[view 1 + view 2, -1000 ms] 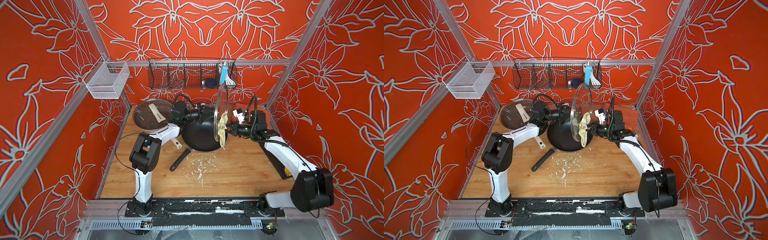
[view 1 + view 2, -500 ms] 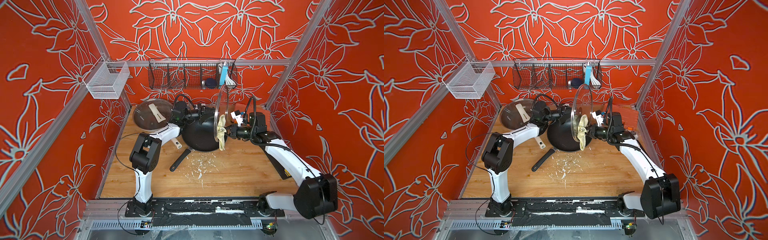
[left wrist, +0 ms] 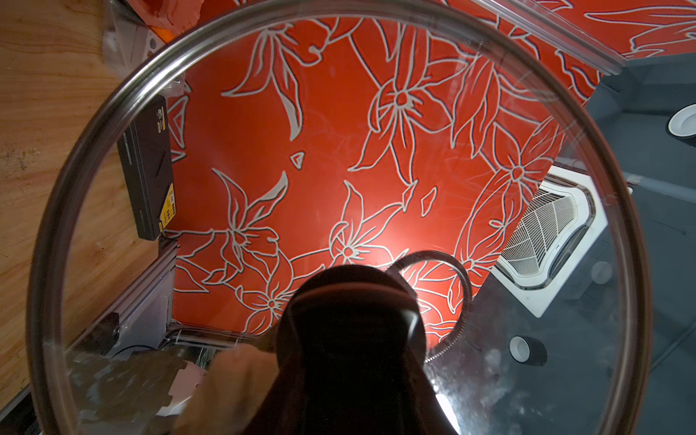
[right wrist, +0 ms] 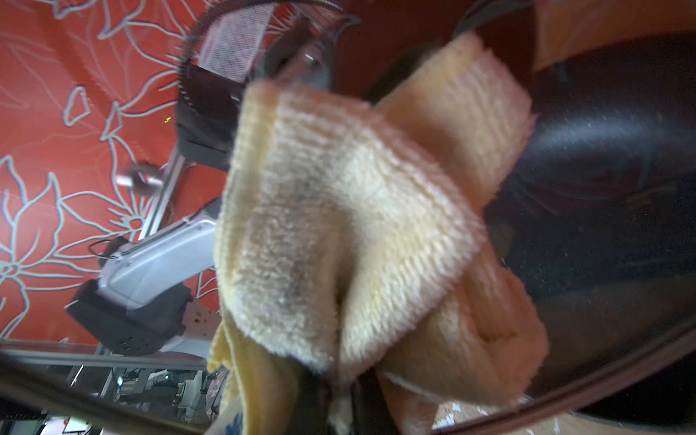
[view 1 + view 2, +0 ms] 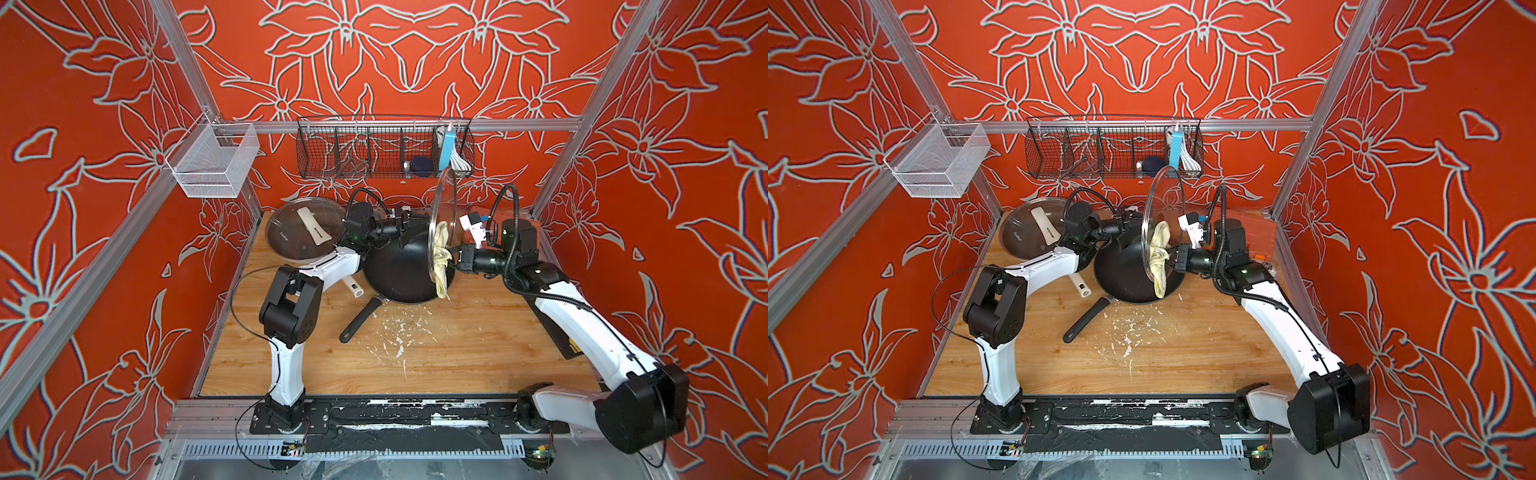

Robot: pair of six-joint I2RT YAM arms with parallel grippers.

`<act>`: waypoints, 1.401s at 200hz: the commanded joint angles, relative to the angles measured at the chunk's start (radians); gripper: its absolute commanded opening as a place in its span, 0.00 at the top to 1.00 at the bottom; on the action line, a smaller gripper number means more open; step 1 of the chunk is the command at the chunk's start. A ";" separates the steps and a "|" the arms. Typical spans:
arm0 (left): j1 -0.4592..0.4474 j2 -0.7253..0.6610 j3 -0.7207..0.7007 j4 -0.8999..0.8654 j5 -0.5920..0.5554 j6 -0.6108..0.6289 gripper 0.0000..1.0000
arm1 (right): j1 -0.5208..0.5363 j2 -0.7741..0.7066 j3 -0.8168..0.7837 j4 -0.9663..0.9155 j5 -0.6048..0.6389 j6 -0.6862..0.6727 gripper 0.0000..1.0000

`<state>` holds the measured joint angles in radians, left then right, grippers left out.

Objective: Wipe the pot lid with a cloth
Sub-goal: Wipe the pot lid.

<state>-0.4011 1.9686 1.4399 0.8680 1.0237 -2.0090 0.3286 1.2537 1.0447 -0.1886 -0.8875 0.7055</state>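
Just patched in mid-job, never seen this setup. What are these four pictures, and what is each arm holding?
These are two white robot arms mounted at the front of a wooden table, each ending in a claw. Two pictures look down on the whole scene from overhead, nearly alike; the other two come from a camera on each wrist. The left claw is shut on a glass lid, holding it upright on edge above a black pan. The right claw is shut on the cloth, which looks pressed against that lid. A second lid lies at the back of the table, and white flecks dot the wood.
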 commanded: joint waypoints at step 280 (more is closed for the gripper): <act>-0.021 -0.060 0.088 0.175 0.001 -0.023 1.00 | -0.204 0.401 0.411 0.052 0.176 -0.030 1.00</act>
<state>-0.4191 1.9686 1.4403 0.8837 1.0267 -2.0270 0.1291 1.6459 1.5009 -0.1505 -0.7277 0.7074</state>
